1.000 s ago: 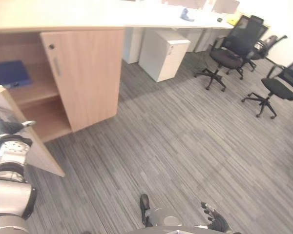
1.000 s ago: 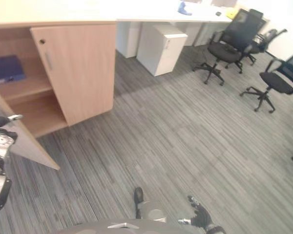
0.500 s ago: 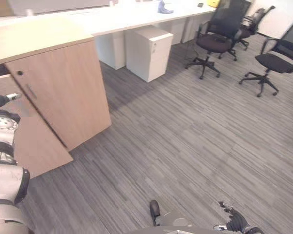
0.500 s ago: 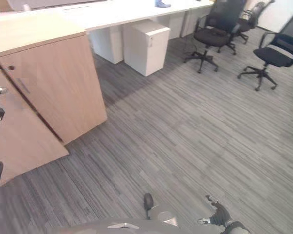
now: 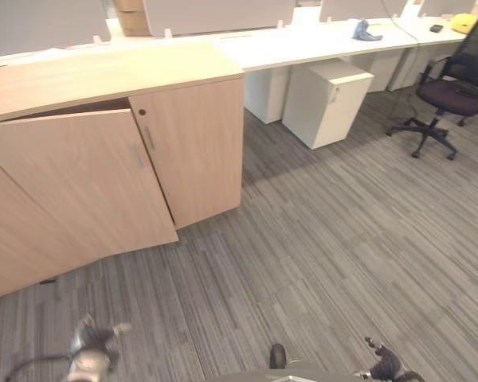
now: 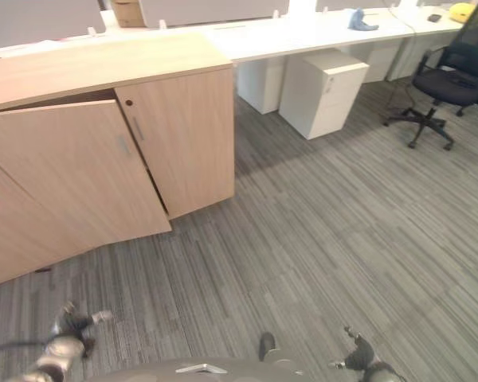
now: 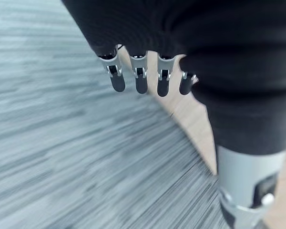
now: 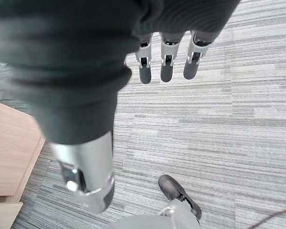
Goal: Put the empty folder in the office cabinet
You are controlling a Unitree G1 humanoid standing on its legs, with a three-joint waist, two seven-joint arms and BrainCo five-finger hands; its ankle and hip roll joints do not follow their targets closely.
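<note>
The light wood office cabinet [image 5: 95, 72] stands at the back left. Its left door [image 5: 72, 191] hangs slightly ajar, with a dark gap along its top, and hides the shelves behind it. Its right door [image 5: 195, 147] is closed. My left hand [image 5: 92, 346] hangs low over the carpet in front of the cabinet; its fingers [image 7: 138, 78] are straight and hold nothing, with wood panel [image 7: 200, 119] past them. At the lower right my right hand [image 6: 358, 358] also hangs low, its fingers [image 8: 164, 64] straight and empty above the carpet.
A white drawer unit [image 5: 328, 102] stands under the long white desk [image 5: 303, 44] at the back right. A black office chair [image 5: 454, 91] is at the far right. Grey striped carpet [image 5: 327, 247] spreads in front of the cabinet.
The camera has shifted. The cabinet's left door has swung from wide open to almost closed, covering the blue folder on the shelf. My left hand has left the door and dropped low.
</note>
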